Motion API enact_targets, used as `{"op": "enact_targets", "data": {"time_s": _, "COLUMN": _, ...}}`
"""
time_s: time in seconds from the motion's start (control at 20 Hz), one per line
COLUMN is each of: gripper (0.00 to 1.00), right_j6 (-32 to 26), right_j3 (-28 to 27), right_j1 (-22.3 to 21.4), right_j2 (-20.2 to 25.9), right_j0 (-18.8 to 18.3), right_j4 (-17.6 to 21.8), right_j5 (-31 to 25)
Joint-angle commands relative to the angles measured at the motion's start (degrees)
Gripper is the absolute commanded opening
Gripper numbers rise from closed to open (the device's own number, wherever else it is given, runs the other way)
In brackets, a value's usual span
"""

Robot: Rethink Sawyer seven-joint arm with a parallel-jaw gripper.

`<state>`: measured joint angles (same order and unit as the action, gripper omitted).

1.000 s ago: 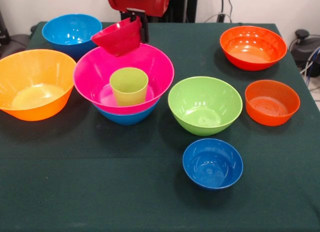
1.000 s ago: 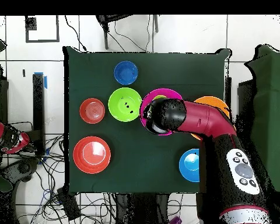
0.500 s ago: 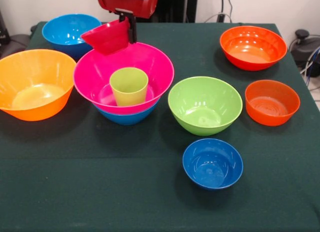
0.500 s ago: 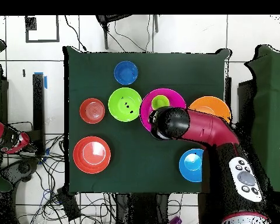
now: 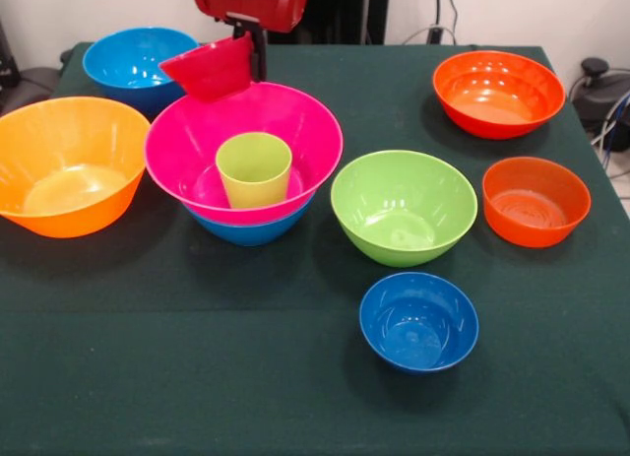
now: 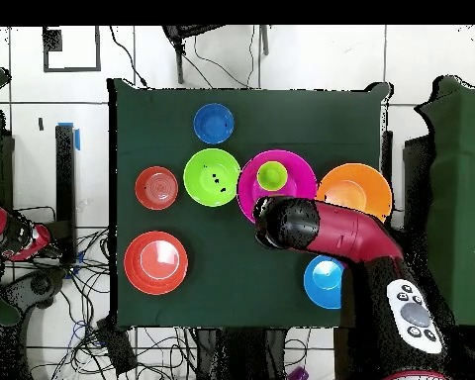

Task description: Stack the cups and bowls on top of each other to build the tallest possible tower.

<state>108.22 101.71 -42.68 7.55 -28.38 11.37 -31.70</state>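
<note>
Above the far rim of the pink bowl (image 5: 244,151), the gripper (image 5: 251,54) hangs from the red arm (image 6: 335,233) with its fingers closed on the rim of a small crimson bowl (image 5: 212,69). That bowl is tilted, clear of the table (image 5: 197,377) and of the pile below it. The pink bowl sits nested in a blue bowl (image 5: 248,229), and a lime-green cup (image 5: 254,167) stands upright inside the pink one, nearer the camera than the held bowl and lower. Left of the pile sits a large orange bowl (image 5: 69,163), and behind it a light blue bowl (image 5: 140,64). To the right, apart from the gripper, stand a green bowl (image 5: 404,206), a small blue bowl (image 5: 418,321) and two red-orange bowls (image 5: 498,92) (image 5: 535,201).
</note>
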Motion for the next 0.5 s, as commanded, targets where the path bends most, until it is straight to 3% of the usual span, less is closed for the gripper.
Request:
{"op": "enact_targets", "data": {"time_s": 0.05, "gripper": 0.00, "right_j6": 4.33, "right_j3": 3.97, "right_j1": 0.63, "right_j2": 4.90, "right_j0": 0.50, "right_j4": -0.90, "right_j5": 5.48}}
{"op": "enact_targets", "data": {"time_s": 0.2, "gripper": 0.00, "right_j6": 3.45, "right_j3": 6.13, "right_j1": 0.77, "right_j2": 9.31, "right_j0": -1.73, "right_j4": -3.09, "right_j5": 8.43}}
{"op": "enact_targets", "data": {"time_s": 0.5, "gripper": 0.00, "right_j6": 3.48, "right_j3": 4.58, "right_j1": 4.14, "right_j2": 10.62, "right_j0": -2.81, "right_j4": -0.63, "right_j5": 15.06}}
